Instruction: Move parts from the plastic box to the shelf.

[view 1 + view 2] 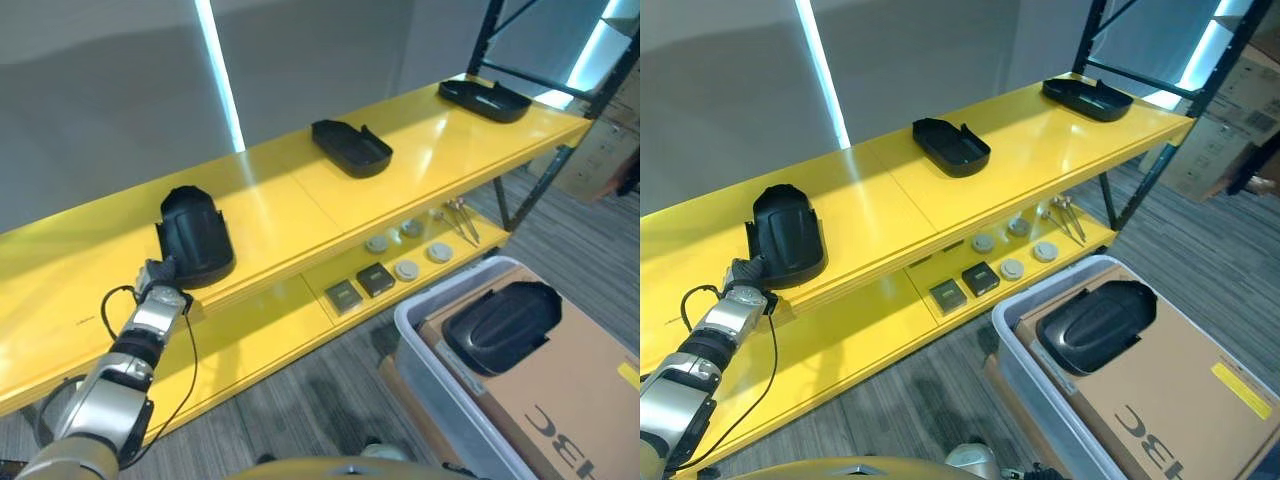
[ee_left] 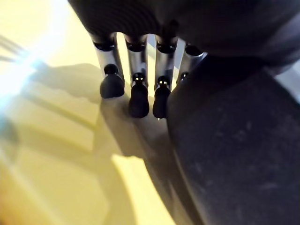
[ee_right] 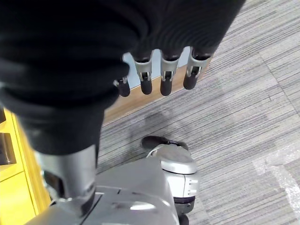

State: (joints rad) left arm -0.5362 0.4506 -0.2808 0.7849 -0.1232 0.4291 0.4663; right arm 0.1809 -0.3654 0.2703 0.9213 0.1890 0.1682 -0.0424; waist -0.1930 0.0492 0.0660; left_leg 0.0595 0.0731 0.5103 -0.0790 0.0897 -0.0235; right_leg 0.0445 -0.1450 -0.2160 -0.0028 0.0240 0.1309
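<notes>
Resting in plastic box (image 1: 430, 345) – one black part (image 1: 502, 325) | left hand (image 1: 160, 283) fingers relaxed – beside shelf part (image 1: 195, 236)

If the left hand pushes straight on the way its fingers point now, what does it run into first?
Most likely the black part standing on the yellow shelf. The left hand is already at its near edge, fingers curled; the left wrist view shows them right beside it, though actual contact is unclear.

Silver-grey arm, dark ribbed cover on the left hand (image 1: 160, 285), silver dark-tipped fingers (image 2: 139, 96).
</notes>
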